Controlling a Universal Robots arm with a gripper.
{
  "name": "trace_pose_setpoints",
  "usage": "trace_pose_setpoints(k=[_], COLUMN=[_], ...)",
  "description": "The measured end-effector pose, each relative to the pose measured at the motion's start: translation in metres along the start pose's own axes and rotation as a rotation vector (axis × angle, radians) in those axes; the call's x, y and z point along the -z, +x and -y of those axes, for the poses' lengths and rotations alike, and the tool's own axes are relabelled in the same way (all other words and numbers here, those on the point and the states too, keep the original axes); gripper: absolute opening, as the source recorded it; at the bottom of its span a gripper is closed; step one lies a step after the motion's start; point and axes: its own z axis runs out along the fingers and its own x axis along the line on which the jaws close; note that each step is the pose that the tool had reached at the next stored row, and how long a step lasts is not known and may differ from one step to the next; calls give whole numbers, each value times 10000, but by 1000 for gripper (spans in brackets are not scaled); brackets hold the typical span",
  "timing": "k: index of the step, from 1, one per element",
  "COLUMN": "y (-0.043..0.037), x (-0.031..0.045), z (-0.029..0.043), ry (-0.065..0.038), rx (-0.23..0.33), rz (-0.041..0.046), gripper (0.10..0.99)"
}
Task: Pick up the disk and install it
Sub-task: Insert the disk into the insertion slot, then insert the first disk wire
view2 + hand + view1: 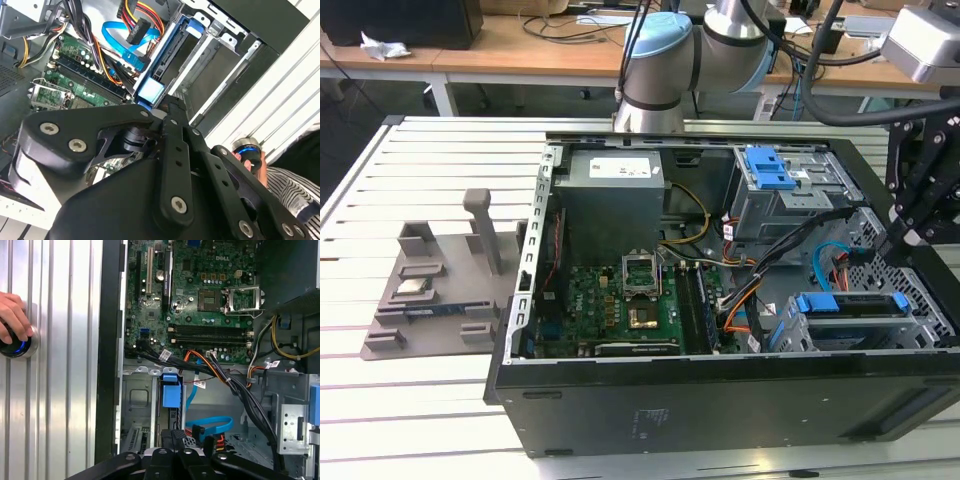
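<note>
— Case colours?
— Black computer case (720,400), green motherboard (630,310), blue drive latches (767,168), light-blue cable (210,426), orange wires (200,360).
— Surroundings?
— Silver slatted table (430,200), grey fixture (430,300), striped sleeve (292,187).

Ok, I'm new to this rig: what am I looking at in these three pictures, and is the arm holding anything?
The exterior view is a fixed camera looking over a slatted metal table. On it lies an open computer case, with a grey tray of small parts at the exterior view's left. The silver and blue robot arm stands behind the case. Its black gripper hangs over the case's corner at the exterior view's right.

Both wrist views come from cameras riding on the arm, looking past the gripper into the case. Just beyond the gripper, a blue-framed piece sits in the drive cage. I cannot tell whether that is the disk, but the gripper holds nothing.

In the first wrist view, a person's hand rests on a blue-lit button on the table.
</note>
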Motion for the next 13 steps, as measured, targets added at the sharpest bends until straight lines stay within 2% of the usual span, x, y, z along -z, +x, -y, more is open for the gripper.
trace_pose_setpoints(k=[3, 5, 8, 9, 13], y=[0, -2, -10, -13, -23], x=[-4, -5, -5, -10, -22], z=[0, 30, 139, 194, 269], ry=[0, 0, -7, -13, -19], rx=[0, 0, 0, 0, -1], rz=[0, -5, -30, -30, -33], gripper=[106, 106, 106, 106, 106])
